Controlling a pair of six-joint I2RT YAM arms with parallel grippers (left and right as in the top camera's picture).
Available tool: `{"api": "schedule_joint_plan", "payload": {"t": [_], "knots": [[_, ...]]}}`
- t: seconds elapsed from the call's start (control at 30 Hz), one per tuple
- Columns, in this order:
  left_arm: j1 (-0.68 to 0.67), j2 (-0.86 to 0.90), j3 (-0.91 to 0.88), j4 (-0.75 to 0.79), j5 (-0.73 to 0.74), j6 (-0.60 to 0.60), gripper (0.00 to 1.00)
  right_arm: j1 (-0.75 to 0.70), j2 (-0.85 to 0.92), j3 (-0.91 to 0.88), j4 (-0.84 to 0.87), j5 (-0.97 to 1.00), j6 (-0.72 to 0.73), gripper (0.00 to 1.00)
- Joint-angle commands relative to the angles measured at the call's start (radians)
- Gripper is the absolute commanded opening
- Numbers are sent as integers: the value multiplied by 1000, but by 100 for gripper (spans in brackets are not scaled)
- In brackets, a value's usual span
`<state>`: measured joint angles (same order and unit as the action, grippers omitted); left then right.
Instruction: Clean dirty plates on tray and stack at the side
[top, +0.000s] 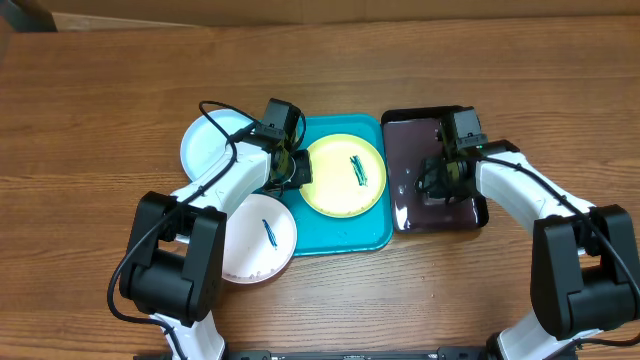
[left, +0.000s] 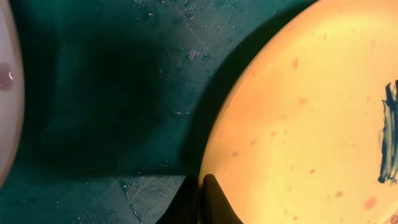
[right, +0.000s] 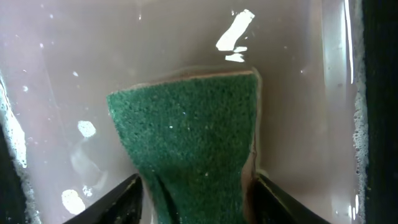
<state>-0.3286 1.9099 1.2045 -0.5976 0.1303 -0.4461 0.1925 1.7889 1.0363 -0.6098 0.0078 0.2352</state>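
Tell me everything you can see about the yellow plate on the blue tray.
The yellow plate is round and shallow and looks like plastic, pale yellow with a greener rim. A dark teal smear streaks its face right of centre. The left wrist view also shows faint reddish specks, so it is not yet cleaned. It lies flat, face up, on the right half of the tray. The left gripper is closed on its left rim.
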Motion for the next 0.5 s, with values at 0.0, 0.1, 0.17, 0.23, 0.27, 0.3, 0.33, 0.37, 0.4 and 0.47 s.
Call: {"api": "schedule_joint_plan", "payload": {"t": [0.0,0.1,0.17,0.23,0.27,0.3,0.33,0.37,0.4,0.47], "knots": [[-8,26,-5,-4,-7,-4,4,5,-7,-5,16,10,-3,54],[-8,26,-5,-4,-7,-4,4,5,-7,-5,19,10,-3,49],[-8,26,-5,-3,-7,-4,4,5,-7,-5,22,10,-3,45],[-8,26,-5,-3,-7,-4,4,5,-7,-5,23,10,-3,39],[-8,26,-5,-3,-7,-4,4,5,-7,-5,23,10,-3,38],[-8,26,-5,-4,-7,-4,4,5,-7,-5,23,10,-3,34],[-8,26,-5,-4,-7,-4,4,5,-7,-5,23,10,-3,26],[-8,26,-5,-4,-7,-4,4,5,-7,-4,23,10,-3,21],[-8,26,-5,-6,-7,-4,4,5,-8,0,22,4,-3,7],[-8,26,-5,-7,-7,-4,5,5,-13,20,18,-43,-3,4]]}}
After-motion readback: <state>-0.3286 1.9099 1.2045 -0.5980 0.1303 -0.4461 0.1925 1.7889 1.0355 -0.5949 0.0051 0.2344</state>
